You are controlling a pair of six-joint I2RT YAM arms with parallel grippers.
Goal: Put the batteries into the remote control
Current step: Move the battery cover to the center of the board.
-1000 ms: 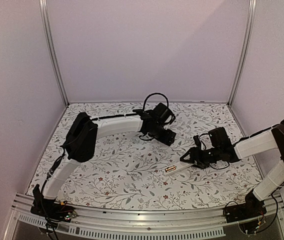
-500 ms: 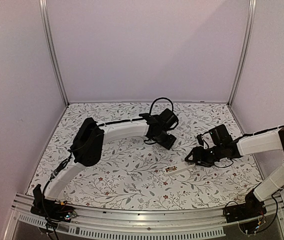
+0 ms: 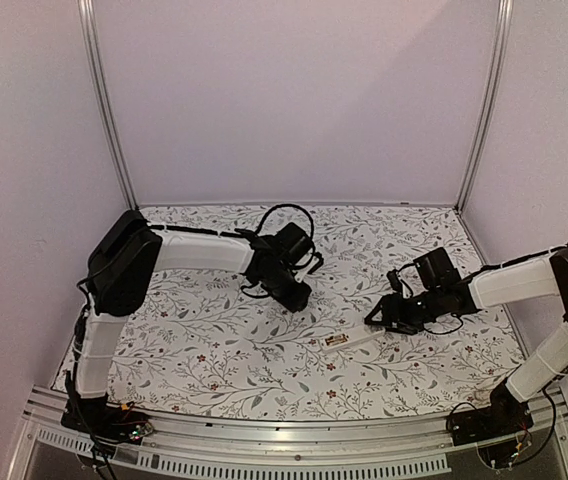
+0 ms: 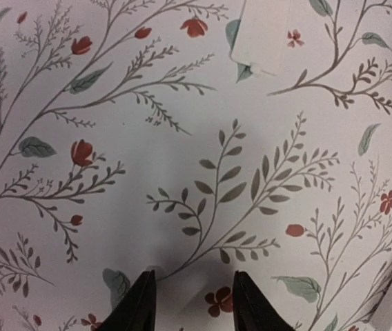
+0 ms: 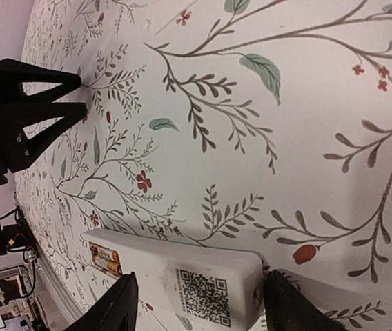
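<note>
As far as the shots showed, the batteries (image 5: 106, 261) were already seated in the open bay of the remote control (image 5: 154, 265). It lay back-up on the tabletop (image 5: 320, 103), right between the right gripper's (image 5: 201, 286) spread, empty jaws. The left gripper (image 4: 194, 283) hovered well off to their side, jaws parted, holding nothing. Probably just the cover left.

It looks like a robotics lab cell: plain pale panels (image 3: 294, 100) fill the upper frame, aluminium posts (image 3: 107, 110) stand left and right, and a slotted metal rail (image 3: 294, 445) crosses the bottom.
</note>
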